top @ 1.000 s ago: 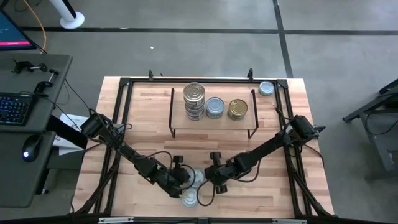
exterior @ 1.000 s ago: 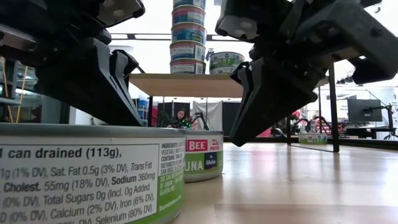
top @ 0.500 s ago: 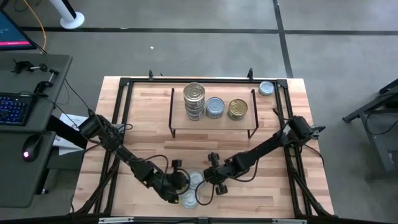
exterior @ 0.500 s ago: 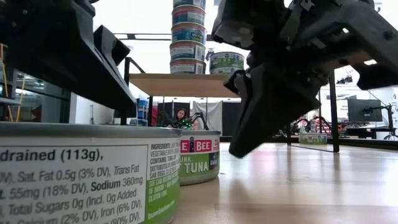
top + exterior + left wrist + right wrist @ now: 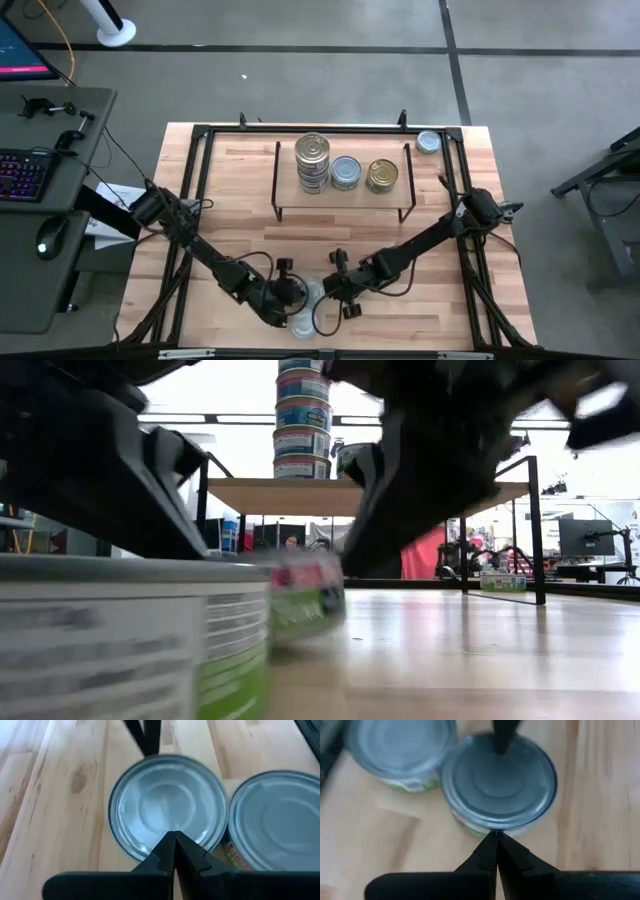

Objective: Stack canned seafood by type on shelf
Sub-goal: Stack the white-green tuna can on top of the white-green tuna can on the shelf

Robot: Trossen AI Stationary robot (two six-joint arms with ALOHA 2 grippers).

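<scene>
Two silver-lidded cans with green labels stand on the tabletop near its near edge: one (image 5: 312, 290) between my grippers and one (image 5: 302, 321) just nearer. My left gripper (image 5: 292, 297) is shut at the first can's left side. My right gripper (image 5: 330, 290) is shut at its right side. The shelf (image 5: 290, 190) stands farther back, bearing a stack of several cans (image 5: 312, 160), a pale blue-silver can (image 5: 346, 172) and a gold can (image 5: 382, 176). My left gripper (image 5: 174, 836) puts its shut fingertips against the rim (image 5: 150, 851) of the can between the grippers, coming from the table's left and slanting down. The can stands upright on the table. My right gripper (image 5: 495, 836) meets the same can's rim (image 5: 492, 827) with shut fingertips from the table's right, slanting down. My left gripper's fingers (image 5: 505, 735) show at the can's opposite side.
One more can (image 5: 428, 141) sits at the table's far right corner, outside the shelf. A black frame (image 5: 200, 135) runs round the tabletop. The nearer can (image 5: 275, 820) almost touches the can between the grippers. Bare wood (image 5: 440, 310) lies to the right of the cans.
My right gripper has moved toward the table's left, up to the can. My left gripper has shifted slightly toward the near edge. Both tabletop cans have slid or turned a little, their labels showing a different part, and they are blurred in the low view now.
</scene>
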